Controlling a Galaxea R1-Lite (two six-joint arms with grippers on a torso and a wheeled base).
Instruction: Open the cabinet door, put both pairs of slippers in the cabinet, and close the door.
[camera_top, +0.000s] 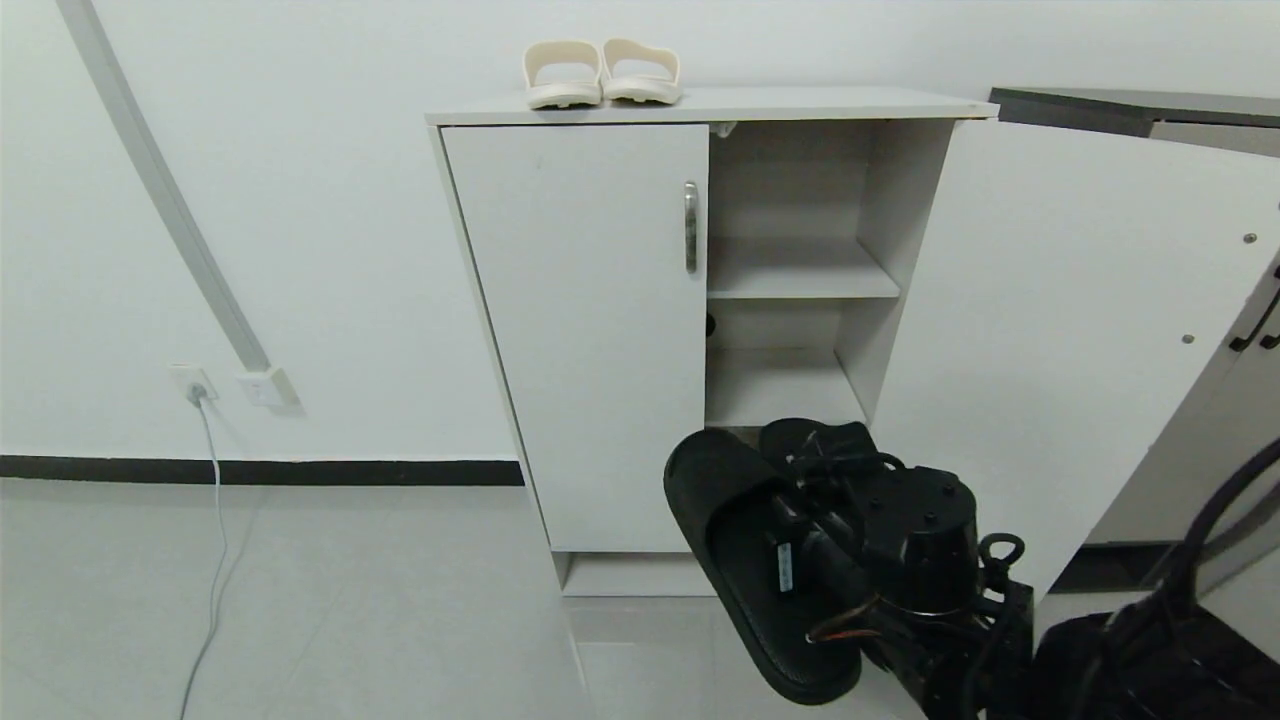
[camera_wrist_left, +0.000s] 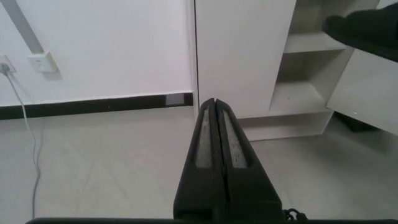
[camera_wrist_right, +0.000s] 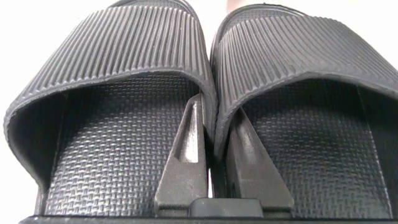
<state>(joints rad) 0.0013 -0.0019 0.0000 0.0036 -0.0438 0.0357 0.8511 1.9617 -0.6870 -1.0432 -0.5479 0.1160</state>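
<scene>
Gripping both black slippers (camera_wrist_right: 124, 81), right pincer (camera_wrist_right: 217, 109) hangs before the open cabinet (camera_top: 575, 330); left pincer (camera_wrist_left: 215, 109) pressed closed; sticker (camera_top: 783, 570) print unreadable.

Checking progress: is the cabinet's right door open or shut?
Open: the right door is swung wide, baring the shelves inside.

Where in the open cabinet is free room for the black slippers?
The upper shelf and the lower shelf, between the closed left door and the cabinet's right wall, look bare. The cabinet top is free right of the cream slippers. Before the opening it is crowded: the right gripper holds the black slippers.
</scene>
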